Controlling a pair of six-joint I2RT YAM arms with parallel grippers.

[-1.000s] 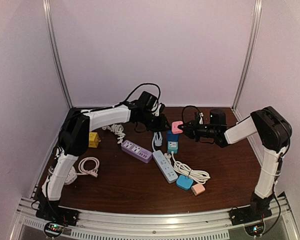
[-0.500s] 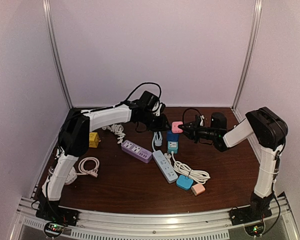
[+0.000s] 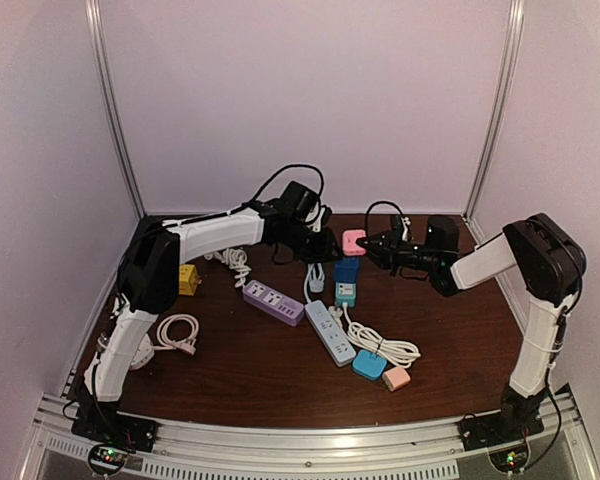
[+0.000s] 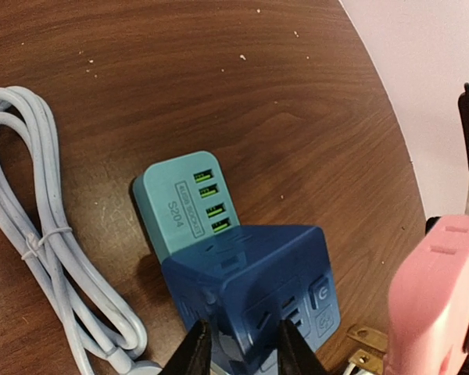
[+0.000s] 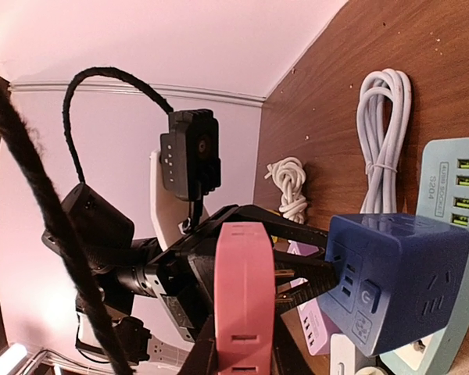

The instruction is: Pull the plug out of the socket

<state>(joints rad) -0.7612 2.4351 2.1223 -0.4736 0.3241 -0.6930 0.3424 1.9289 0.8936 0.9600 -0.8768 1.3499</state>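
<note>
While the left jaws clamp the blue socket cube (image 4: 258, 289) over a teal strip (image 4: 180, 207) on the counter (image 4: 219, 78), the right jaws grip the pink plug (image 5: 241, 297), prongs bare, just beside the cube.

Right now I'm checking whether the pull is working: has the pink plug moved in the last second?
Yes. The pink plug, in the right gripper, has moved upward, unlike the unmoved purple power strip.
</note>
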